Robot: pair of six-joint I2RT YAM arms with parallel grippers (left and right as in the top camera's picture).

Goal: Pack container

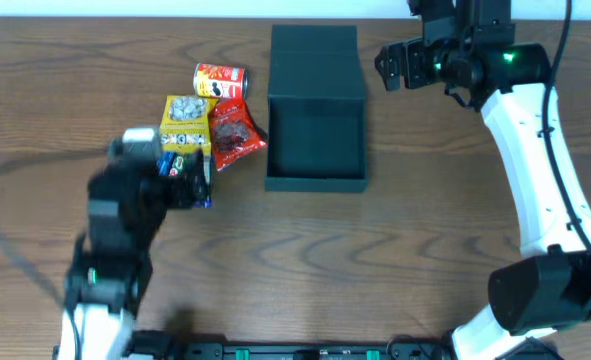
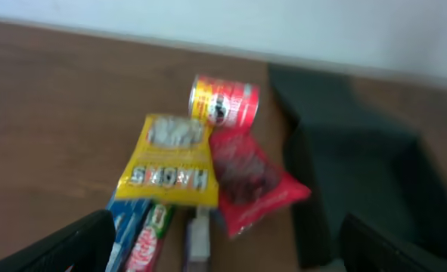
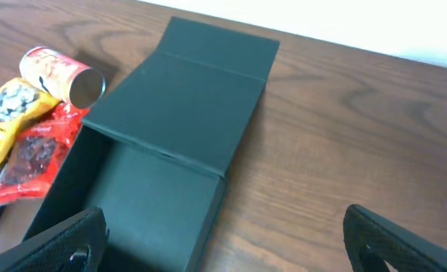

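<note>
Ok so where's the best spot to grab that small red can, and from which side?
Probably take the red can around its middle, coming straight down from above and closing across the round wall. It lies on its side, one end toward the container, so both curved flanks show. The yellow packet lies close against one flank, so room there looks tight.

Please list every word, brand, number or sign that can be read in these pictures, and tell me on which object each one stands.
No text can be read with certainty.
yellow packet: large white letters, upside down in the left wrist view, too blurred to read.
red can: a logo, blurred, unreadable.
red packet: print too blurred.
wrappers under the yellow packet: lettering blurred.
container: no text visible.
</note>
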